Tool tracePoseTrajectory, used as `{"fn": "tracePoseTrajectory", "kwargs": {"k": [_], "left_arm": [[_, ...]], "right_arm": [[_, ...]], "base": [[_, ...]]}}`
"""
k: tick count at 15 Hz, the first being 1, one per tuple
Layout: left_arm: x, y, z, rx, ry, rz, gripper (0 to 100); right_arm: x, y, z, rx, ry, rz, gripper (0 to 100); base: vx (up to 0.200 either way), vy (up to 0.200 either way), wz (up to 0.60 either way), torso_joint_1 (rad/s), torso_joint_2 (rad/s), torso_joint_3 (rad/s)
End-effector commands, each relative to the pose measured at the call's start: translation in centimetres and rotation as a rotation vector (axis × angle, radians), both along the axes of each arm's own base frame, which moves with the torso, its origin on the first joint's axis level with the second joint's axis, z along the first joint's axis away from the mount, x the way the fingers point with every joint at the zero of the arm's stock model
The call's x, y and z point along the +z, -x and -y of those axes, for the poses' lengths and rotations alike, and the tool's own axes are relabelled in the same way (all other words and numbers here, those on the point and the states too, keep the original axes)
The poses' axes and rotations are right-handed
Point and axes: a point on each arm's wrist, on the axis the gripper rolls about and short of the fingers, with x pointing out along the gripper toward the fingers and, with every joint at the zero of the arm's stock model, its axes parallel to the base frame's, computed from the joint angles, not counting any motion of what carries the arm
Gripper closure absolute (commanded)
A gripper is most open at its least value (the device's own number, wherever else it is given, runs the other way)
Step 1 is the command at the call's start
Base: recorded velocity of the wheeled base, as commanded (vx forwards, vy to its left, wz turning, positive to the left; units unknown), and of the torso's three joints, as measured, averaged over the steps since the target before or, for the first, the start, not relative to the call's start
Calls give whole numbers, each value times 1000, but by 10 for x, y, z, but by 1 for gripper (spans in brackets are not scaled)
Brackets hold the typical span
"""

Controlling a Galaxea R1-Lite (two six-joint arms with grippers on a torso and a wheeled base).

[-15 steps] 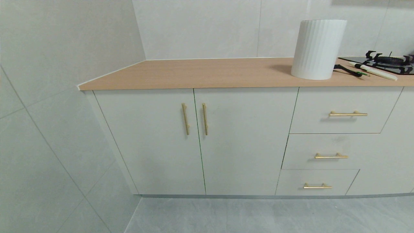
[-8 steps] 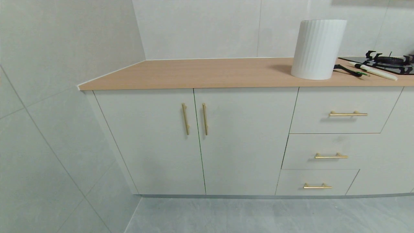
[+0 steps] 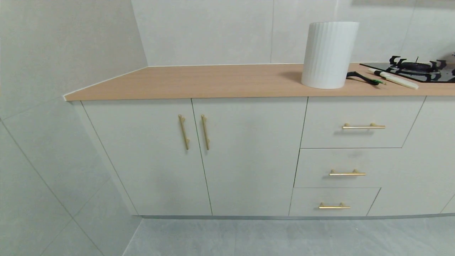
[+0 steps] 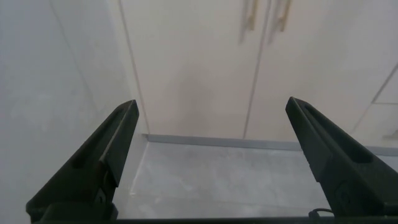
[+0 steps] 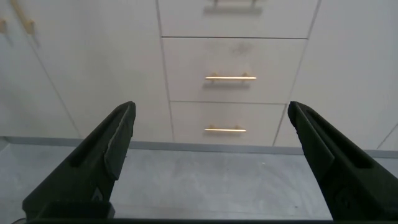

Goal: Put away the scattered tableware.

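Canister [image 3: 328, 53] upright on countertop [image 3: 199, 81], utensils [image 3: 394, 79] just beside it, hob [image 3: 416, 67] behind.

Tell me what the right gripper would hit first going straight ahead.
The right gripper would probably meet the bottom drawer front, near its handle; nothing shows in between, though depth is unclear.

The left gripper [image 4: 211, 102] has two matte black fingers [image 4: 93, 171], each a long wedge, broad at the base and narrowing to a blunt tip, with a flat bevelled inner face that shows a dull grey sheen. A thin dark loop [image 4: 318, 213], too small to tell what it is, sits by one finger's base. The right gripper [image 5: 211, 106] looks alike: two black tapering fingers [image 5: 333, 165] with smooth angled faces and crisp edges
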Motion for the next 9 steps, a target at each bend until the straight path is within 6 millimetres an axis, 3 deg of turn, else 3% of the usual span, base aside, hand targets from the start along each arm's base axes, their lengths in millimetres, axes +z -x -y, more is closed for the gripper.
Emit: {"fn": "tracePoseTrajectory", "kwargs": {"k": [1, 9], "left_arm": [[0, 0, 0, 1, 0, -2, 0], [0, 0, 0, 1, 0, -2, 0]], "right_arm": [[0, 0, 0, 1, 1, -2, 0], [0, 0, 0, -1, -1, -2, 0]], "base": [[0, -200, 0, -2, 2, 2], [0, -200, 0, 2, 5, 3]]}}
